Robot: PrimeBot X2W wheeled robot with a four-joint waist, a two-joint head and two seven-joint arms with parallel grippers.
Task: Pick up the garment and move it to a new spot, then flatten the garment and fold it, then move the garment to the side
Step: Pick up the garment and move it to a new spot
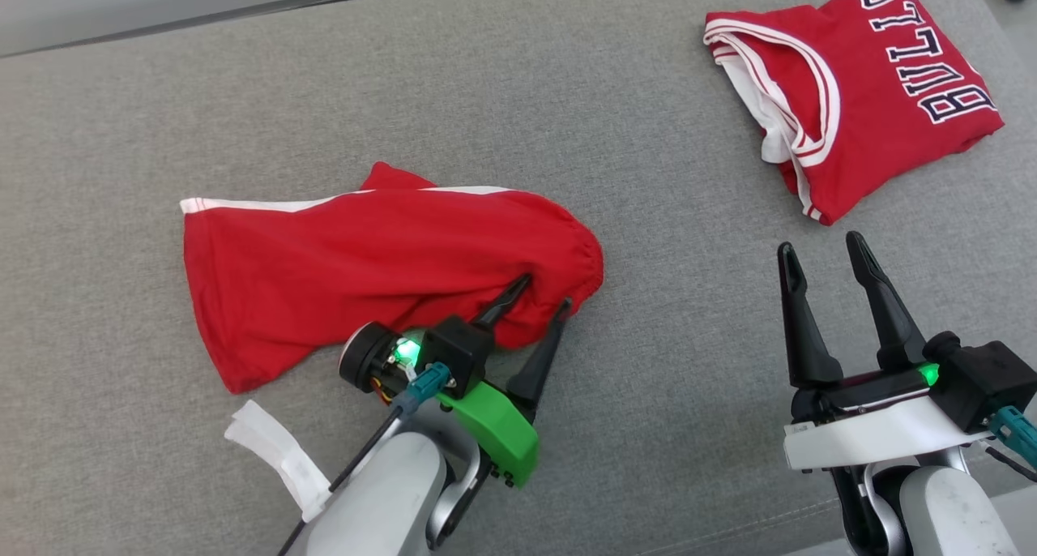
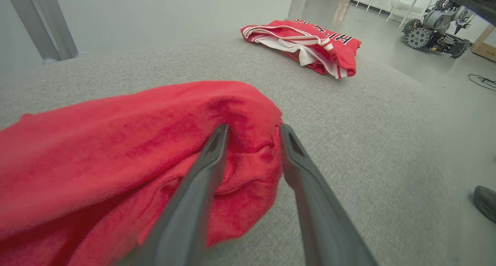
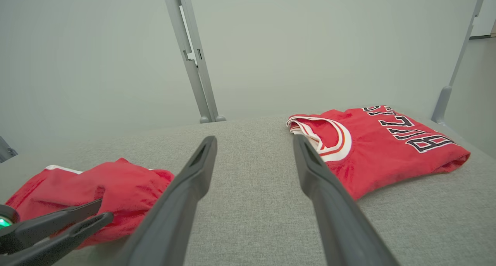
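Straddling the gathered edge of the red shorts (image 1: 364,256), left claw (image 1: 546,291) half-spread; right claw (image 1: 820,242) wide apart above grey cushion (image 1: 648,94)

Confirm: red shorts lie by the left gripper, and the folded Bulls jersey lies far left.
Wrong side: the head view shows the folded Bulls jersey on the far right. The red shorts do lie by the left gripper.

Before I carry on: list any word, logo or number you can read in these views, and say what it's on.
"BULLS": dark letters outlined in white across the folded red jersey; the last letter is partly hidden by the jersey's folded edge.
On the red shorts: no text visible.
On the white strip at the left forearm: no marking I can read.
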